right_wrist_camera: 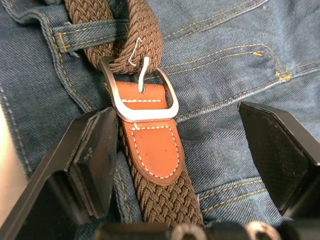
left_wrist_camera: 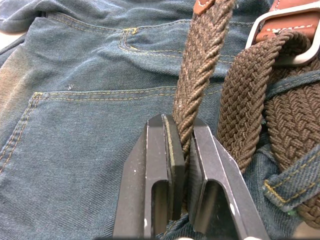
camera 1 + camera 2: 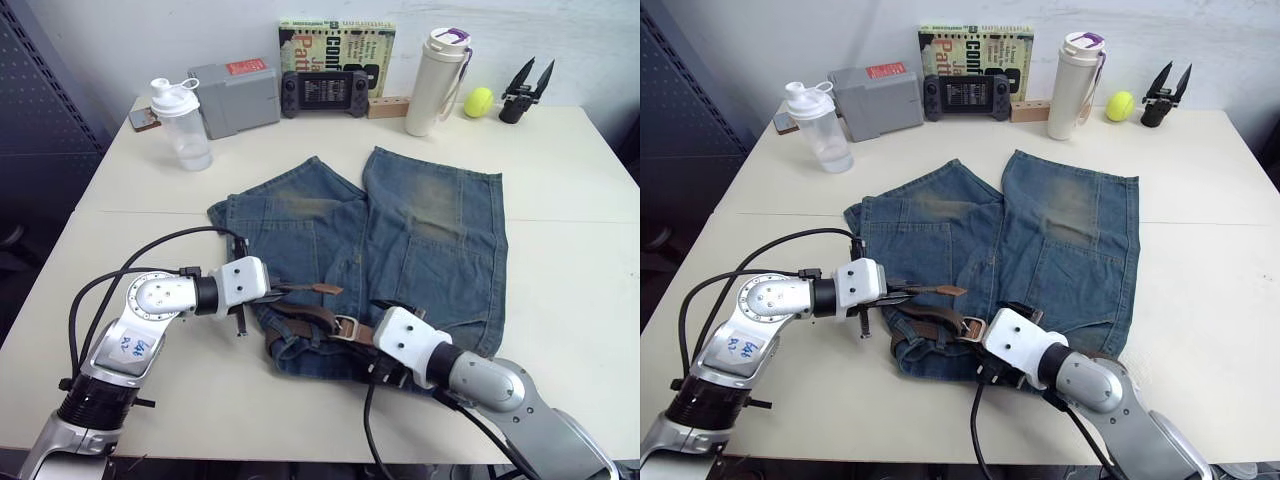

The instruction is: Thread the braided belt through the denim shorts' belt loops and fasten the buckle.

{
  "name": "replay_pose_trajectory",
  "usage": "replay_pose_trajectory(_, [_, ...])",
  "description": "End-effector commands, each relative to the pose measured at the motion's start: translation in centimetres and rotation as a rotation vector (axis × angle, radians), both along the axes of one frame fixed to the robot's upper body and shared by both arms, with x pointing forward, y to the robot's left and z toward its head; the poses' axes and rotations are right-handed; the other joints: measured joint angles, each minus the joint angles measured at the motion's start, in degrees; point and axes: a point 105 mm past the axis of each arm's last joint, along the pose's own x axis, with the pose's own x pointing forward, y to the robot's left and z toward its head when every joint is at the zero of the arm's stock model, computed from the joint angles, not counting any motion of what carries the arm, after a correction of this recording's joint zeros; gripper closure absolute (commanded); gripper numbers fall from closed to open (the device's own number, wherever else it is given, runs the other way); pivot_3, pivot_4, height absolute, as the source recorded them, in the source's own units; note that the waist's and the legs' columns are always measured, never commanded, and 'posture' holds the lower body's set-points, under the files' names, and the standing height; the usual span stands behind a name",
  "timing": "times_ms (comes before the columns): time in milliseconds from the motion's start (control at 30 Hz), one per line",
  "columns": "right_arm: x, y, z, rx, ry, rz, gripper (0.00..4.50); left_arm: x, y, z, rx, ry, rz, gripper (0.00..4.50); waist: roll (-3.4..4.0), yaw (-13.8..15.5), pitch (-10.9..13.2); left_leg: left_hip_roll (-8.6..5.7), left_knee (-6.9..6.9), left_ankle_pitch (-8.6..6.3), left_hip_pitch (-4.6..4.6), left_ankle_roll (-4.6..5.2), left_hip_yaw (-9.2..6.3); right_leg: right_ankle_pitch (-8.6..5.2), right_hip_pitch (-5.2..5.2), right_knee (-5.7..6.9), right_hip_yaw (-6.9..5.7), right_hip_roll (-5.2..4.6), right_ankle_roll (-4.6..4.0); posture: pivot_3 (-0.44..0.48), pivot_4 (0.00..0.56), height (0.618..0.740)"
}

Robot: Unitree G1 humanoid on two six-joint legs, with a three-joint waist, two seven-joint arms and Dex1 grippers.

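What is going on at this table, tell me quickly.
A two-armed robot is belting faded blue denim shorts lying flat on the table. The left gripper is shut on the free end of the dark brown braided belt. The right gripper is open, its fingers straddling the silver metal buckle. The prong lies on top of the braid, and the belt passes under a denim belt loop beside the buckle.

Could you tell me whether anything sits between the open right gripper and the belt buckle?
Nothing visible does. The right gripper is open, one finger on each side of the buckle, which lies on the denim shorts with the braided belt running between the fingers.
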Motion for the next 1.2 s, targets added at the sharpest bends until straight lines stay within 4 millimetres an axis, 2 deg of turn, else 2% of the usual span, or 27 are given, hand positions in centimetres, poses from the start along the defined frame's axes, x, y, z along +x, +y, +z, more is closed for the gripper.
replay_pose_trajectory(33, [0.1, -0.3, 0.5, -0.014, -0.053, -0.05, 0.43, 0.1, 0.0, 1.4, -0.008, -0.048, -0.003, 4.5, 0.0, 0.0, 0.0, 0.0, 0.0, 0.0, 0.0, 0.0, 0.0, 0.0, 0.0, 0.0, 0.0, 0.0, 0.0, 0.0, 0.15, 0.731])
replay_pose_trajectory(200, [0.1, -0.4, 0.5, -0.012, -0.048, -0.078, 0.43, 0.1, -0.3, 1.3, -0.003, -0.048, -0.018, 4.5, 0.0, 0.4, 0.0, 0.0, 0.03, 0.0, 0.0, 0.0, 0.0, 0.0, 0.0, 0.02, 0.0, 0.0, 0.0, 0.0, 0.15, 0.731])
replay_pose_trajectory(300, [0.0, -0.4, 0.4, -0.01, -0.044, -0.095, 1.09, 0.0, -0.4, 1.3, 0.002, -0.045, -0.026, 4.5, 0.0, 0.6, 0.0, 0.01, 0.04, 0.0, 0.0, 0.0, 0.0, 0.0, 0.0, 0.04, 0.0, 0.01, 0.0, 0.0, 0.15, 0.731])
replay_pose_trajectory(333, [0.0, -0.5, 0.4, -0.01, -0.041, -0.103, 1.61, 0.0, -0.4, 1.3, 0.005, -0.044, -0.029, 4.5, 0.0, 0.7, 0.0, 0.0, 0.05, 0.0, 0.0, 0.0, 0.0, 0.0, 0.0, 0.05, 0.01, 0.0, 0.0, 0.0, 0.15, 0.731])
replay_pose_trajectory(467, [0.0, -0.6, 0.4, -0.016, -0.031, -0.113, 3.22, 0.0, -0.5, 1.2, 0.016, -0.041, -0.039, 4.5, 0.0, 1.0, 0.0, 0.0, 0.07, 0.01, 0.01, 0.01, 0.01, 0.0, 0.0, 0.07, 0.02, 0.0, 0.0, 0.0, 0.15, 0.731])
replay_pose_trajectory(500, [0.0, -0.5, 0.3, -0.016, -0.024, -0.115, 3.91, 0.0, -0.5, 1.2, 0.017, -0.04, -0.038, 4.5, 0.0, 1.0, 0.0, -0.01, 0.08, 0.01, 0.0, 0.01, 0.01, 0.0, 0.0, 0.08, 0.03, 0.0, 0.0, 0.0, 0.15, 0.731])
replay_pose_trajectory(567, [0.1, -0.5, 0.4, -0.014, -0.025, -0.121, 4.47, 0.2, -0.4, 1.2, 0.022, -0.043, -0.03, 4.5, -0.01, 1.0, 0.0, -0.01, 0.08, 0.01, 0.01, 0.01, 0.01, 0.0, 0.0, 0.09, 0.03, 0.0, 0.0, 0.0, 0.15, 0.731])
replay_pose_trajectory(767, [0.7, -0.5, 1.2, -0.025, -0.063, -0.122, 4.47, 0.8, -0.4, 1.2, 0.023, -0.047, -0.014, 4.5, -0.05, 1.0, 0.0, 0.0, 0.08, 0.02, 0.04, -0.01, 0.02, 0.0, 0.01, 0.12, 0.04, 0.01, 0.0, 0.0, 0.15, 0.731])
replay_pose_trajectory(933, [-0.2, -0.4, 1.4, -0.033, -0.062, -0.077, 4.47, 1.0, -0.5, 1.4, 0.01, -0.047, -0.011, 4.5, -0.05, 1.0, 0.0, -0.01, 0.07, 0.03, 0.03, -0.01, 0.01, 0.0, 0.0, 0.13, 0.03, 0.01, -0.01, 0.0, 0.15, 0.731])
replay_pose_trajectory(967, [-0.3, -0.5, 1.4, -0.029, -0.059, -0.076, 3.97, 1.0, -0.6, 1.4, 0.009, -0.045, -0.012, 4.5, -0.05, 1.0, 0.0, -0.01, 0.07, 0.03, 0.03, -0.01, 0.02, 0.0, 0.0, 0.13, 0.03, 0.01, -0.01, 0.0, 0.15, 0.731])
replay_pose_trajectory(1033, [-0.6, -0.7, 1.6, -0.028, -0.072, -0.072, 3.58, 0.9, -0.6, 1.3, 0.003, -0.039, -0.015, 4.5, -0.05, 1.0, 0.0, -0.01, 0.08, 0.04, 0.03, -0.01, 0.02, 0.0, 0.0, 0.13, 0.03, 0.01, -0.01, 0.0, 0.15, 0.731])
replay_pose_trajectory(1100, [-0.7, -0.9, 1.8, -0.052, -0.118, -0.062, 2.85, 0.9, -0.7, 1.3, -0.009, -0.031, -0.012, 4.5, -0.05, 1.1, 0.0, -0.01, 0.07, 0.04, 0.03, 0.0, 0.02, 0.0, 0.0, 0.13, 0.02, 0.01, 0.0, 0.0, 0.15, 0.731])
replay_pose_trajectory(1133, [-0.9, -1.0, 1.9, -0.063, -0.139, -0.054, 2.44, 0.9, -0.7, 1.3, -0.014, -0.029, -0.01, 4.5, -0.06, 1.1, 0.0, -0.01, 0.07, 0.03, 0.02, 0.0, 0.01, 0.0, 0.0, 0.12, 0.02, 0.01, -0.01, 0.0, 0.15, 0.731])
replay_pose_trajectory(1167, [-1.0, -1.0, 1.9, -0.069, -0.153, -0.047, 1.74, 1.0, -0.7, 1.3, -0.018, -0.027, -0.009, 4.5, -0.06, 1.0, 0.0, -0.01, 0.07, 0.03, 0.02, 0.0, 0.02, 0.0, 0.0, 0.11, 0.03, 0.01, 0.0, 0.0, 0.15, 0.731])
replay_pose_trajectory(1200, [-1.3, -0.9, 1.9, -0.069, -0.171, -0.041, 1.57, 1.0, -0.7, 1.3, -0.017, -0.026, -0.008, 4.5, -0.06, 1.0, 0.0, -0.02, 0.08, 0.03, 0.02, 0.0, 0.04, 0.0, 0.0, 0.11, 0.04, 0.0, 0.0, 0.0, 0.15, 0.731])
